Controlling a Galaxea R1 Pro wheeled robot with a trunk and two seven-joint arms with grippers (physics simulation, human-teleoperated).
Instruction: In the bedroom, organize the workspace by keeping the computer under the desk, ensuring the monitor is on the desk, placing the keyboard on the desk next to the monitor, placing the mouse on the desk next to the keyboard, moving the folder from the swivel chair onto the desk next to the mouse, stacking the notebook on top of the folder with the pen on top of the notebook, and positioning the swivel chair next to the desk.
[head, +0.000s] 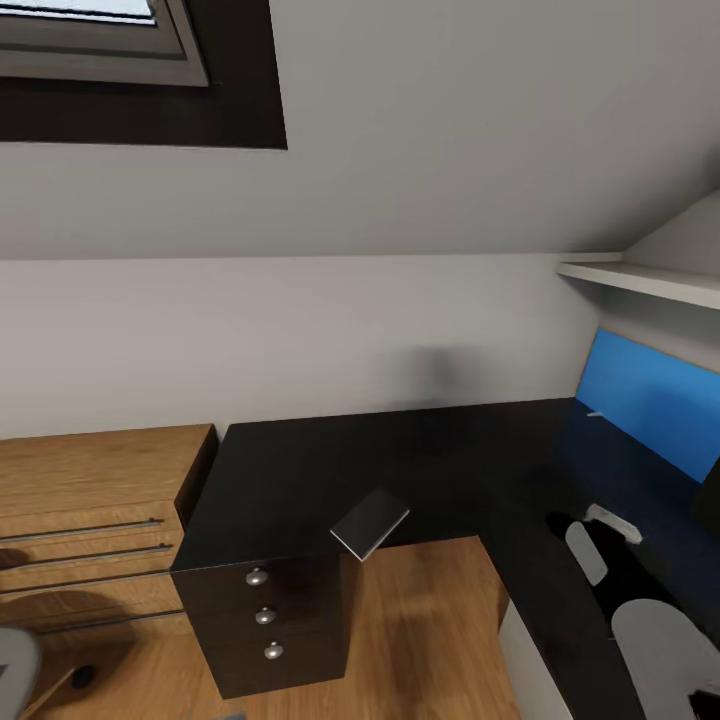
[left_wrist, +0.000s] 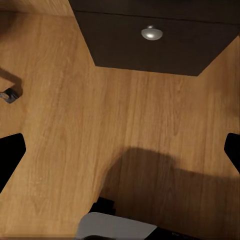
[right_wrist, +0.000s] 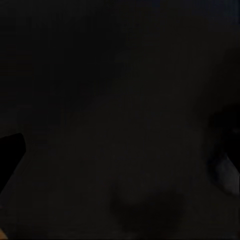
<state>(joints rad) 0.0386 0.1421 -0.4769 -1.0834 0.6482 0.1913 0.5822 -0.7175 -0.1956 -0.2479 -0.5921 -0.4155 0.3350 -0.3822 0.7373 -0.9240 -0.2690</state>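
We look down on the black L-shaped desk (head: 300, 470); the blue-lit monitor (head: 650, 415) stands on its right wing. A grey notebook (head: 369, 523) overhangs the desk's front edge above the wooden floor (left_wrist: 75, 130). Both jaws stand released.

Home bedroom workspace, black corner desk (head: 300, 470), wooden dresser (head: 90, 500), sloped ceiling

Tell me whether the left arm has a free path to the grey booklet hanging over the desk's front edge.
Probably yes. The grey booklet lies uncovered at the black desk edge, above the drawer unit. The left gripper faces bare wood floor below, so the arm must rise first.
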